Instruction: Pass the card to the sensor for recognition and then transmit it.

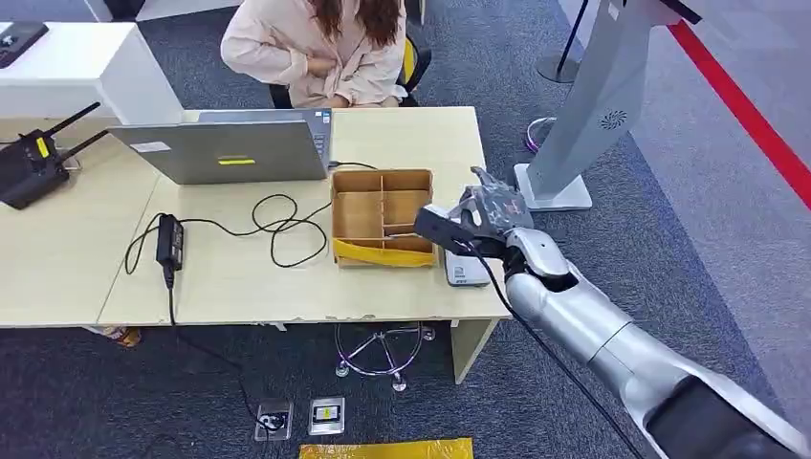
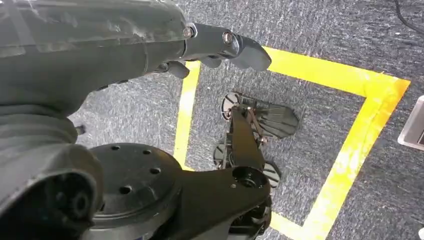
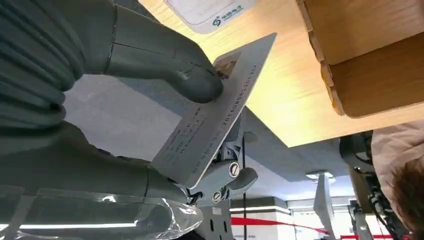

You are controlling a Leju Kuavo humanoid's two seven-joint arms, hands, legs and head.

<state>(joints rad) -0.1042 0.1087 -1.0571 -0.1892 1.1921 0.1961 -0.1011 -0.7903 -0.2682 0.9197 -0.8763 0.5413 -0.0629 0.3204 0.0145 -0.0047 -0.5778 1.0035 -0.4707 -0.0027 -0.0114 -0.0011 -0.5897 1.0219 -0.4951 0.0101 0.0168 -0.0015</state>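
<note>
Grey plastic thumb pressed to its face, the card (image 3: 215,125) is pinched in the robot's right hand (image 1: 488,215), poised over the table's (image 1: 239,277) right edge. The sensor (image 1: 466,271), a flat pale reader, lies just beside the hand at about seven o'clock, the card's long axis slanting towards it. The left hand (image 2: 220,47) hangs over the floor, far from the reader, spread open.
</note>
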